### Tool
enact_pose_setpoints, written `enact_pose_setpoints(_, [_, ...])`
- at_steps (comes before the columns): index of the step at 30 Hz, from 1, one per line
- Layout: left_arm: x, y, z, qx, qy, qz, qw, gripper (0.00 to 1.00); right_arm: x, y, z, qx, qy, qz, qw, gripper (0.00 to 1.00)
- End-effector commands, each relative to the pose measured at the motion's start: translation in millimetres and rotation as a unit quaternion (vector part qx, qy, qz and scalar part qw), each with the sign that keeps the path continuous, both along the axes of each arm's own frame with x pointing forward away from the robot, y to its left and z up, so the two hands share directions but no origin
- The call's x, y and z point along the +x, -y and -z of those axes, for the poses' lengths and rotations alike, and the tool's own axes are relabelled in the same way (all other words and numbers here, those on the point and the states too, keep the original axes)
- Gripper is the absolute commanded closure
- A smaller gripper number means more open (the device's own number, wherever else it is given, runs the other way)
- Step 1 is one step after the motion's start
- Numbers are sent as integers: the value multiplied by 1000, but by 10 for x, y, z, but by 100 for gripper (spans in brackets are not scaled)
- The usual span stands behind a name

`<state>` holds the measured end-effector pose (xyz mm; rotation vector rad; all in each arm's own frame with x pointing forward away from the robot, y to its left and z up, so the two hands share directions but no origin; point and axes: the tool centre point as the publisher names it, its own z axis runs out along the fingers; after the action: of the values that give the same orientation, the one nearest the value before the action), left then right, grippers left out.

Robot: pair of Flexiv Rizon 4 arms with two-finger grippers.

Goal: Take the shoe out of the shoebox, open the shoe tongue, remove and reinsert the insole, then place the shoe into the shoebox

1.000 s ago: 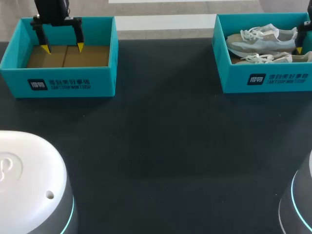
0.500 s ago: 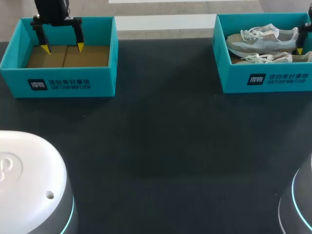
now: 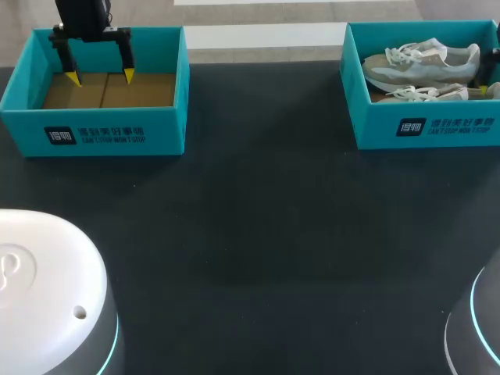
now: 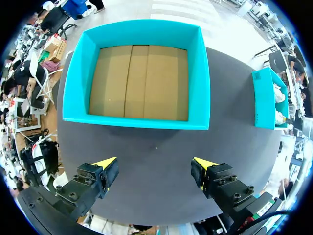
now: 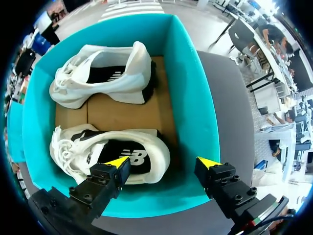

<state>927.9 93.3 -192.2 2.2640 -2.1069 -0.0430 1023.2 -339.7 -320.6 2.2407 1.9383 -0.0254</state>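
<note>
Change: right pincer (image 5: 163, 162) has slid toward right edge of head view since a second ago; left pincer (image 4: 154, 163) unmoved.

Right pincer: fingers wide apart, gripping nothing. One fingertip over heel of white fabric sneaker (image 5: 98, 154), other over wall of teal cardboard shoebox (image 5: 188, 98). Second sneaker (image 5: 105, 73) further ahead, same box.

Left pincer: fingers apart, holding nothing. Second teal box (image 4: 80, 73), brown floor, ahead.

Count: two sneakers, two boxes.

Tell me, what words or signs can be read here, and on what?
Left shoebox front: dark square logo and dark print, too small to read surely.
Right shoebox front: the same print, too small.
Front shoe insole: a white logo mark, unclear.
</note>
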Motion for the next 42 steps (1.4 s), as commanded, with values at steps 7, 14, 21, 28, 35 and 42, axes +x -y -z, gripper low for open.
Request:
enact_pose_setpoints(7, [-3, -4, 1, 0, 0, 0, 1000, 0, 81, 26, 240, -1, 4, -11, 1000, 13])
enact_pose_setpoints(14, [-3, -4, 1, 0, 0, 0, 1000, 0, 141, 3, 387, -12, -7, -30, 999, 39])
enact_pose_setpoints(21, [-3, -4, 1, 0, 0, 0, 1000, 0, 128, 14, 462, -17, -17, -28, 999, 100])
enact_pose_setpoints(28, [-3, -4, 1, 0, 0, 0, 1000, 0, 79, 53, 426, -21, -22, -22, 999, 100])
enact_pose_setpoints(35, [-3, -4, 1, 0, 0, 0, 1000, 0, 34, 107, 191, -12, -4, -27, 1000, 100])
enact_pose_setpoints(42, [-3, -4, 1, 0, 0, 0, 1000, 0, 7, 131, -312, -16, -3, -77, 997, 100])
